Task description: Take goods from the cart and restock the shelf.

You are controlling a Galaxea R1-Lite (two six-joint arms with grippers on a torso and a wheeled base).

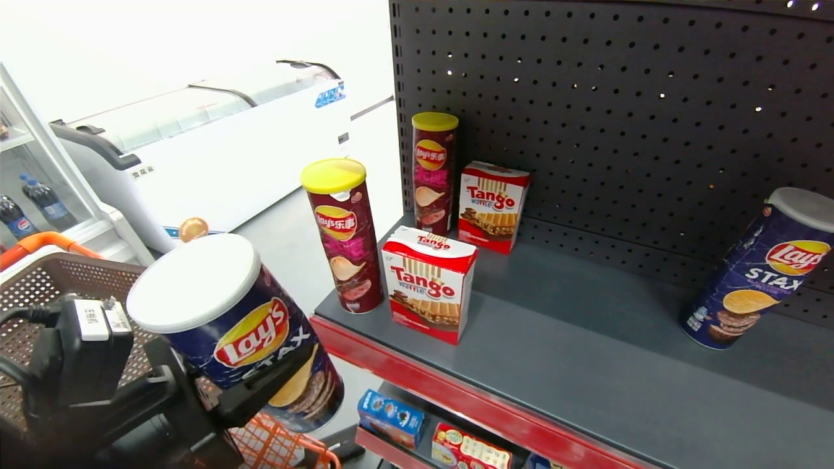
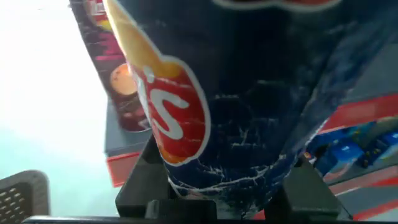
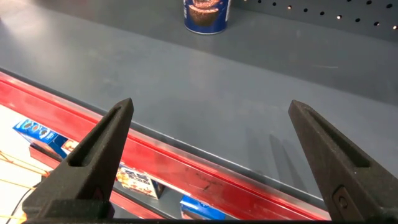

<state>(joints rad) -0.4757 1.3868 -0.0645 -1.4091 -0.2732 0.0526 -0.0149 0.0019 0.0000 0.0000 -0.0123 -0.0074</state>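
A: Gripping anything, the left hand [image 1: 257,381]?
B: Yes, clamped on a blue chips can [image 1: 234,326], white lid up, tilted, over the cart [image 1: 39,280], just off the shelf's [image 1: 586,352] red front edge.
A: Right hand [image 3: 211,155]?
B: Released, fingers wide apart, above the shelf front.
A: On the shelf?
B: Front left, front maroon can [image 1: 343,234] beside front wafer box [image 1: 429,283]. Behind them, rear maroon can [image 1: 433,172] beside rear wafer box [image 1: 492,205]. Far right by the pegboard [image 1: 619,117], second blue can [image 1: 759,273].
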